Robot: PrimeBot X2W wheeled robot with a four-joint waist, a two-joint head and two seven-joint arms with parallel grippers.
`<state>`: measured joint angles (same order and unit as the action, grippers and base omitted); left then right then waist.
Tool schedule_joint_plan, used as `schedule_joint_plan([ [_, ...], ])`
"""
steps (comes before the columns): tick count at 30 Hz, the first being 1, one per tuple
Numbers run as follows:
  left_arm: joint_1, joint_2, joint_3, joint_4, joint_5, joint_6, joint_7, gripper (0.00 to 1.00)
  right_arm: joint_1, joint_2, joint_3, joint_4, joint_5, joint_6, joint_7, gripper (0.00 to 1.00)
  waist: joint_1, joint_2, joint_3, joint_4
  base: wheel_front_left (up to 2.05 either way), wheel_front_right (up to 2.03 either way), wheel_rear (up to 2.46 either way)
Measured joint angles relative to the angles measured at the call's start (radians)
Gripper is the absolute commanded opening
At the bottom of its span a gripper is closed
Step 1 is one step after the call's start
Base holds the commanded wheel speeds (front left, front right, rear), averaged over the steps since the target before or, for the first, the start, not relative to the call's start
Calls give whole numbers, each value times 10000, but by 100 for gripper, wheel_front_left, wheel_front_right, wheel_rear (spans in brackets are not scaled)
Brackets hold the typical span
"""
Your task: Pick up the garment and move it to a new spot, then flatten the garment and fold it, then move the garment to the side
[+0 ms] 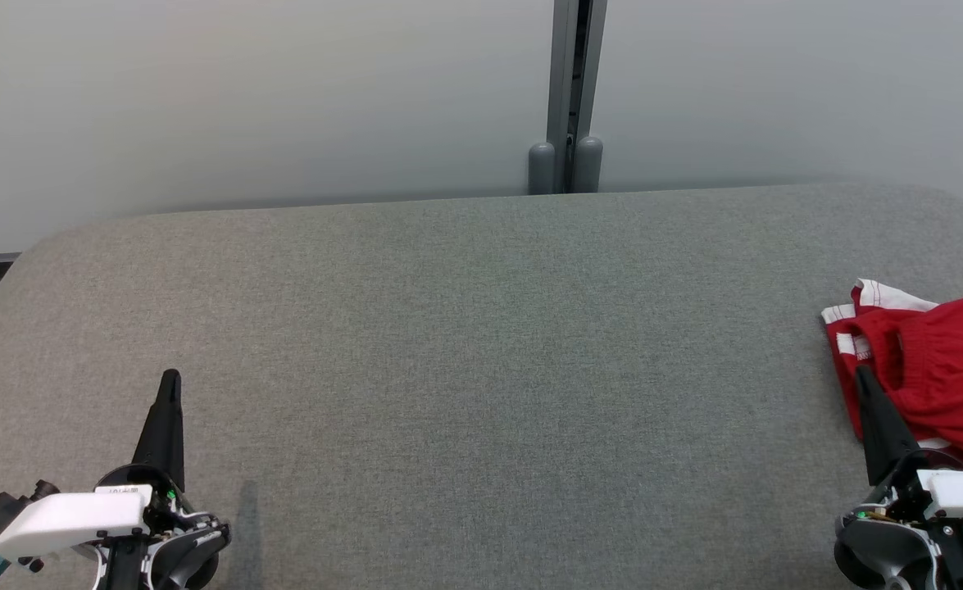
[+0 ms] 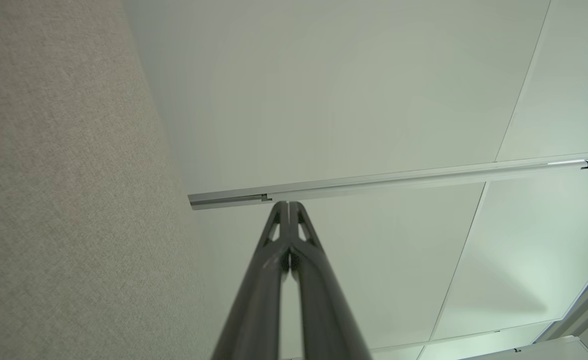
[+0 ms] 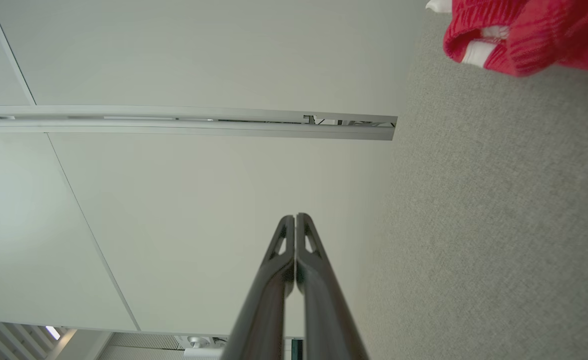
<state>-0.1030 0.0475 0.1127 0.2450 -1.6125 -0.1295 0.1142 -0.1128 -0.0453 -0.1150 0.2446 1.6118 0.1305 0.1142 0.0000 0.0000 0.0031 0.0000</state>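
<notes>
Red garment (image 1: 944, 369) lies bunched beside the right pincer (image 1: 862, 375). The 2 pincers are shut and empty (left pincer (image 1: 170, 377) far off). Reaching in shut could shove it off the table (image 1: 481, 328).

A coarse-woven grey cloth covers the surface (image 1: 481, 344), its matt weave showing a fine, even grain. The red garment (image 1: 948, 369) is soft fabric, gathered into ribs along one band and edged with smooth white cloth trim. The long fingers of the left hand (image 1: 170, 378) and right hand (image 1: 863, 374) look like matt black plastic with a faint sheen in the wrist views. The wrist housing (image 1: 67, 516) is smooth white plastic. Behind, the pale wall panels (image 1: 243, 98) are smooth and matt, joined by a post (image 1: 575, 82) of satin grey metal.
</notes>
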Motion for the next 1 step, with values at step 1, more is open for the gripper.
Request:
schedule_joint_plan([
  [1, 0, 0, 0, 0, 0, 0, 0, 0, 0, 0, -2, 0, 0, 0, 0, 0, 0, 0, 0, 0, 0, 0, 0],
])
